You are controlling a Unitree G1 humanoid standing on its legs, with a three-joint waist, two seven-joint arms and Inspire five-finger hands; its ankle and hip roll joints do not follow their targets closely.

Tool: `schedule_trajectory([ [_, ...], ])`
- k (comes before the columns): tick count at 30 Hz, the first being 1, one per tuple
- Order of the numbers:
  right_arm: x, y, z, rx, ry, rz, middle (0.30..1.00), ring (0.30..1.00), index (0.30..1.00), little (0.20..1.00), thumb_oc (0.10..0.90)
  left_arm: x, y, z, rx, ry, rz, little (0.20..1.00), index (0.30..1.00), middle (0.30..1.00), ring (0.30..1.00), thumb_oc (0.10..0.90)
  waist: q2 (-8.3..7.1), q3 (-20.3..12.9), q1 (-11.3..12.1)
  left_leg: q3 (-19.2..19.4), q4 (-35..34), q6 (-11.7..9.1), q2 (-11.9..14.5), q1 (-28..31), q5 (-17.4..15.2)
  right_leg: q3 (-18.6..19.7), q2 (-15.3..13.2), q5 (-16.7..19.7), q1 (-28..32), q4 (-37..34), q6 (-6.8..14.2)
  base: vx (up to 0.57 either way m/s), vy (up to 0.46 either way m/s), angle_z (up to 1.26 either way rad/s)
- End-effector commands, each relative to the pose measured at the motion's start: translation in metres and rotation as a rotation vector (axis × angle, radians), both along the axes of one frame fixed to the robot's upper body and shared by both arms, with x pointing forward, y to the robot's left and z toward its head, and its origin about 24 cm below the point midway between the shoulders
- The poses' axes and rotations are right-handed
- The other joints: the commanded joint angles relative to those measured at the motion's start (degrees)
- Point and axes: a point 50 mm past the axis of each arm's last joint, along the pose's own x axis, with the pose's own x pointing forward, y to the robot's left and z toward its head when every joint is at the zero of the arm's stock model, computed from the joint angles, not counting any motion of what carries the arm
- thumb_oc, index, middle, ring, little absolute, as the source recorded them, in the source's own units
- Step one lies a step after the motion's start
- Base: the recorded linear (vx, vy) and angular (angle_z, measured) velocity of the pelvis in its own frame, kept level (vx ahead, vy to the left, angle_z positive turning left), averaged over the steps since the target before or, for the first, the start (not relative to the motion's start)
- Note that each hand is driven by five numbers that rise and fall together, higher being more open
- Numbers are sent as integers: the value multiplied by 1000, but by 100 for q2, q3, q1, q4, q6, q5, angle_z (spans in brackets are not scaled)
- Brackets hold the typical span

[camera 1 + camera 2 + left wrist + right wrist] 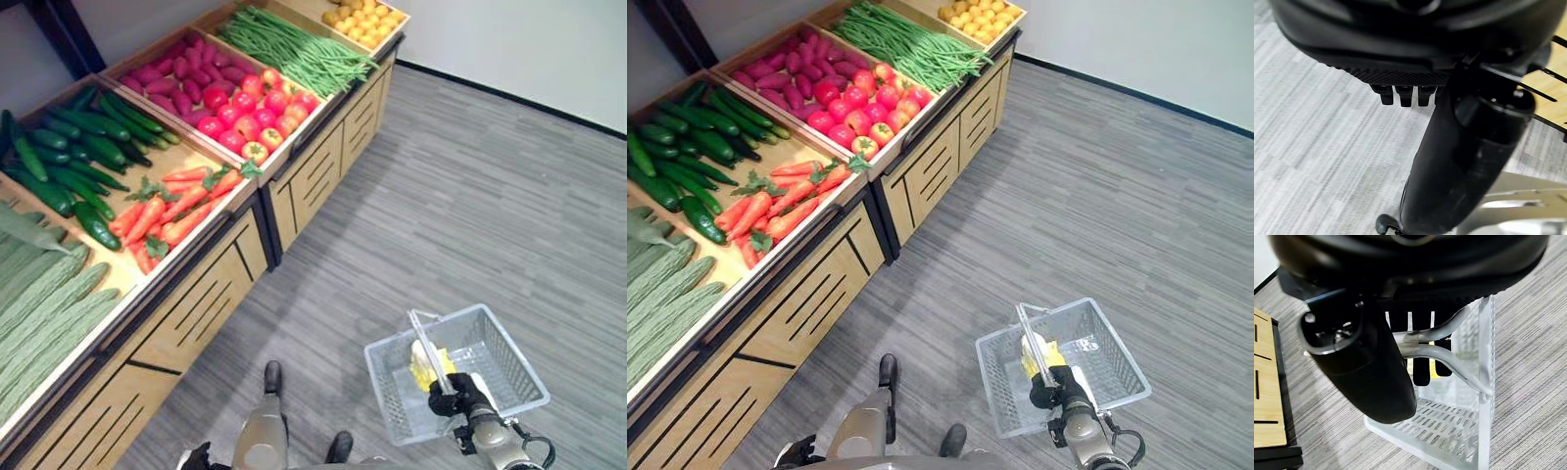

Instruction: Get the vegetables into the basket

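While the right hand (458, 395) grips the handles of the clear plastic basket (509, 362) at lower right, something yellow (427, 364) lies inside; carrots (168, 208) and cucumbers (69, 157) fill the display stand (211, 294) at upper left. The left hand's (1400, 78) fingers (1403, 95) are open, holding nothing.

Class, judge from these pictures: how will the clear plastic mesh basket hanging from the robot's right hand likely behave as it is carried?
The clear plastic mesh basket probably feels light: thin perforated walls, just one yellow item inside. Held by its handles in the right hand, it may swing. With that yellow item to one side, it could tilt slightly.
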Motion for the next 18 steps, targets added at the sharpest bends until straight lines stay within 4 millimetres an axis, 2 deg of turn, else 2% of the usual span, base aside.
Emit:
schedule_trajectory([
  [1, 32, -10, 27, -26, -199, 23, 300, 300, 300, 300, 400, 11, 12, 5, 68, -20, -90, 1000, 1000, 1000, 1000, 900, 39, -324, 174, -1, 275, 129, -126, 44, -137, 267, -1029, -42, 35, 650, 794, 157, 134, -11],
  [3, 31, -2, 23, 0, -189, 35, 300, 300, 300, 300, 400, 15, 16, 7, 81, -26, -106, 1000, 1000, 1000, 1000, 900, -83, -383, 199, 41, 410, 244, -222, 53, -339, 337, -1164, -31, -1, 778, 863, 193, 170, -4],
  [5, 31, 0, 23, 4, -186, 41, 300, 300, 300, 300, 400, 17, 18, 8, 85, -32, -106, 1000, 1000, 1000, 1000, 900, -126, -380, 208, 40, 469, 282, -267, 46, -414, 360, -1209, 5, -19, 826, 891, 80, 81, 7],
  [8, 35, 5, 21, 14, -186, 38, 300, 300, 300, 300, 400, 22, 22, 11, 111, -39, -122, 1000, 1000, 1000, 1000, 900, -231, -390, 238, 49, 489, 403, -412, 87, -547, 448, -1329, 314, -101, 943, 1014, 90, 110, 13],
  [13, 41, 8, 24, 22, -203, 47, 300, 300, 300, 300, 400, 19, 26, 11, 123, -28, -135, 1000, 1000, 1000, 1000, 900, -288, -411, 250, 69, 412, 508, -529, 218, -663, 549, -1432, 580, -173, 1105, 1112, 97, 97, -7],
  [18, 43, 13, 22, 36, -199, 59, 300, 300, 300, 300, 400, 14, 28, 10, 117, -16, -112, 1000, 1000, 1000, 1000, 900, -327, -405, 262, 19, 475, 644, -710, 373, -828, 693, -1516, 1083, -245, 1410, 1211, 102, 74, 2],
])
